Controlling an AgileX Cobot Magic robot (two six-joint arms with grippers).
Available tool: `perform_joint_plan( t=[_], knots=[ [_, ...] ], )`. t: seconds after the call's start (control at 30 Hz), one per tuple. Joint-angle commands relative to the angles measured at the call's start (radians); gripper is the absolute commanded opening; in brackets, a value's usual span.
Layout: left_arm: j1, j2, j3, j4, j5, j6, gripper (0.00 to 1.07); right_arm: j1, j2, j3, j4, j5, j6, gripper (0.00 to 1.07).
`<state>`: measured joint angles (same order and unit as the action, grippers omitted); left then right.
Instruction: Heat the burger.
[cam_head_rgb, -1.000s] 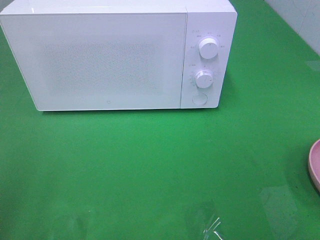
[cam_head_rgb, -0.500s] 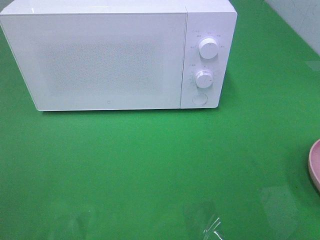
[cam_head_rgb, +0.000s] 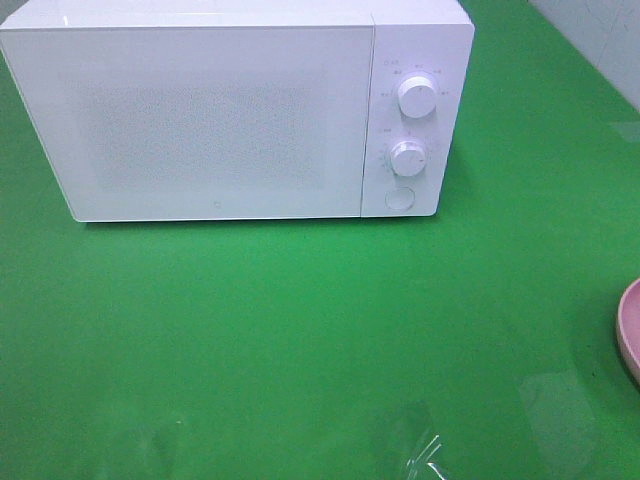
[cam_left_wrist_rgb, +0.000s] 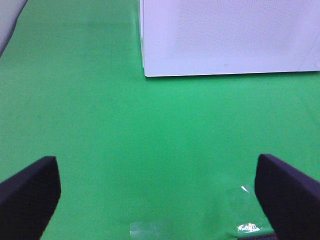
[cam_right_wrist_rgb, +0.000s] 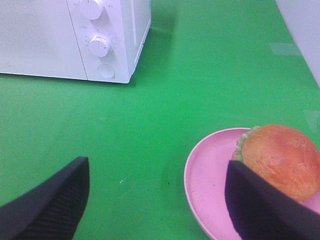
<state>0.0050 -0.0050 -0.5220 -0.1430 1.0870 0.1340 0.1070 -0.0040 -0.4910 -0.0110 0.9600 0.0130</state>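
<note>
Only the left gripper shifts since moment ago: microwave door shut, burger on pink plate, both grippers' fingers wide open, empty; task unstarted.

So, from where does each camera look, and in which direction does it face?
Exterior high: above, looking down on the microwave and green table; no robot parts show.
Left wrist: low, facing the microwave; open left gripper shows.
Right wrist: low, facing the burger on the plate; open right gripper shows.
All share the microwave.
</note>
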Motion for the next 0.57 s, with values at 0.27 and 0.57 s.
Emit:
perform_joint_plan(
  t=[0.27,0.57],
  knots=[
    [0.002,-0.024,0.001,-0.004,-0.014,-0.006,0.98,-0.005,-0.027,0.001,0.000,0.000,-0.006,0.75],
    [0.002,-0.024,0.001,-0.004,-0.014,-0.006,0.98,-0.005,-0.027,0.001,0.000,0.000,-0.005,0.75]
  ],
)
